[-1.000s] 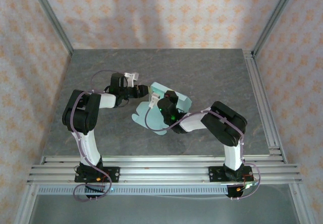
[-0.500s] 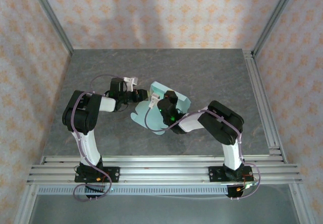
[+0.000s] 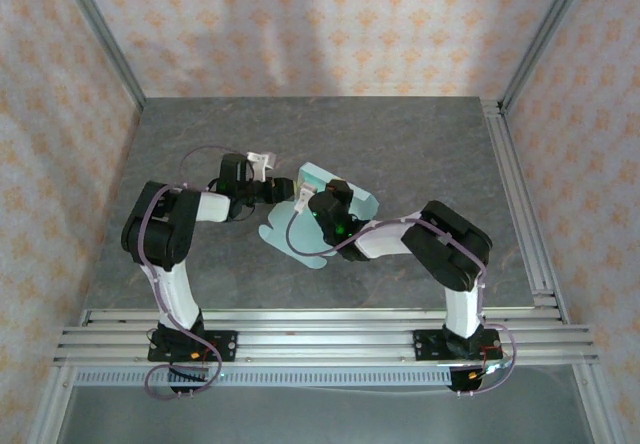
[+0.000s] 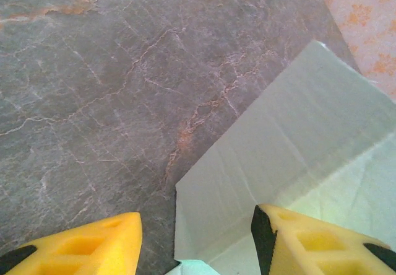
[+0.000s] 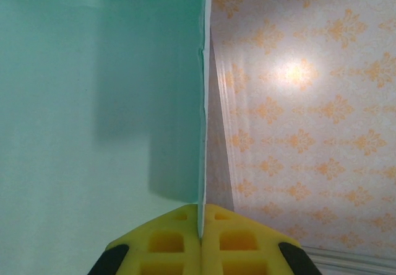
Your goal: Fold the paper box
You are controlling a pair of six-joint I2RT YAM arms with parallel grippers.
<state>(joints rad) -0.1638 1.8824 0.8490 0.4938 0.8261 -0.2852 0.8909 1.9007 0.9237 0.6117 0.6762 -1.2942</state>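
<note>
Right tool [image 5: 201, 216], at mid-bench [image 3: 200, 144], is clamped on a raised wall [image 5: 202, 101] of the box [image 3: 312, 178]. Left tool [image 4: 195, 225], jaws apart, hovers over the flap [image 4: 247, 182] at the box's 10 o'clock corner. Folding seems midway; next, the left likely must close on that flap and crease it.

top view looks down from behind — wrist views sit close, probably sharing the paper box [image 4: 309, 132].

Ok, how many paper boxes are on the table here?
1. The paper box sits mid-scene, one edge pinched in the right fingers; the right arm may hide part.
</note>
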